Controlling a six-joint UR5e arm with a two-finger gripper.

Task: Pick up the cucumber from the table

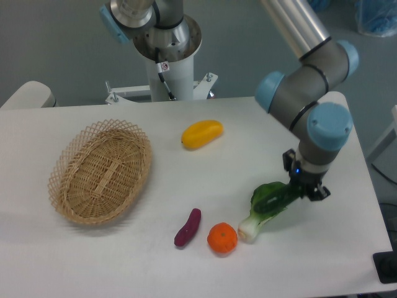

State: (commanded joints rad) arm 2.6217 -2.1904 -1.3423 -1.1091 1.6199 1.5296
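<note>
Your gripper (302,191) sits low at the right side of the worktop (124,261), and its fingers are closed on one end of the cucumber (280,198). The dark rod sticks out to the left of the fingers and lies across the leafy top of the green vegetable (268,208), so its outline blends with the leaves. Whether it rests on them or hangs just above them can't be told from this view.

You hold the cucumber by its end, not its middle, so the free end will likely want to droop or swing. Keep the fingers firmly shut and lift straight up, slowly, before any sideways travel. That should clear the leaves without dragging the vegetable along. Watch its white stalk: if it shifts as you rise, the two are probably catching, so pause.

Avoid quick wrist turns. A glossy skin held at one end can slip or pivot between the pads. If the rod starts tilting downward, it seems wiser to set it on bare worktop and regrasp nearer the centre.

The orange (222,238), the purple sweet potato (187,227), the yellow fruit (201,133) and the basket (102,171) are all well to the left and out of your lift path.
</note>
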